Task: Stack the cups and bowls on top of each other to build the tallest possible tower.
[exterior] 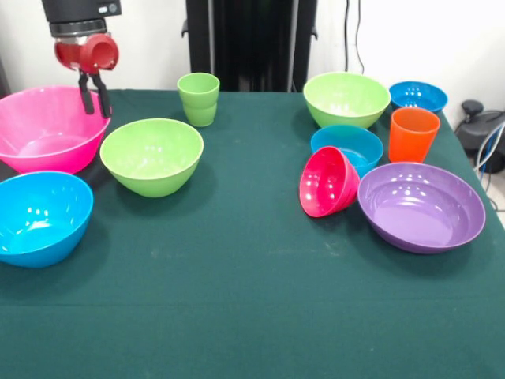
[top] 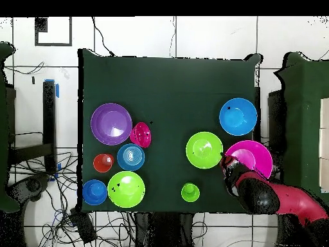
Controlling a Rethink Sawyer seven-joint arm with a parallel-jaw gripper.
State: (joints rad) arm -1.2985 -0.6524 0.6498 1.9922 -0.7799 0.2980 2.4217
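My gripper (exterior: pixel 93 96) hangs over the right rim of the big pink bowl (exterior: pixel 43 130), its fingers a little apart and empty. In the overhead view the gripper (top: pixel 226 162) sits at the pink bowl's (top: pixel 256 154) edge. Near it are a lime green bowl (exterior: pixel 151 155), a blue bowl (exterior: pixel 39 217) and two light green cups (exterior: pixel 199 99), stacked upright. On the right stand a second lime green bowl (exterior: pixel 346 99), two blue bowls (exterior: pixel 417 96) (exterior: pixel 351 144), the orange cup (exterior: pixel 413 134) and the purple bowl (exterior: pixel 420 207). The small red-pink bowl (exterior: pixel 327 183) lies tilted on its side between them. Nothing else is stacked.
The dark green tablecloth (exterior: pixel 237 260) covers the table. The robot's black pedestal (exterior: pixel 251 43) stands behind the far edge. Cables and a black device (exterior: pixel 481 126) lie beyond the right edge.
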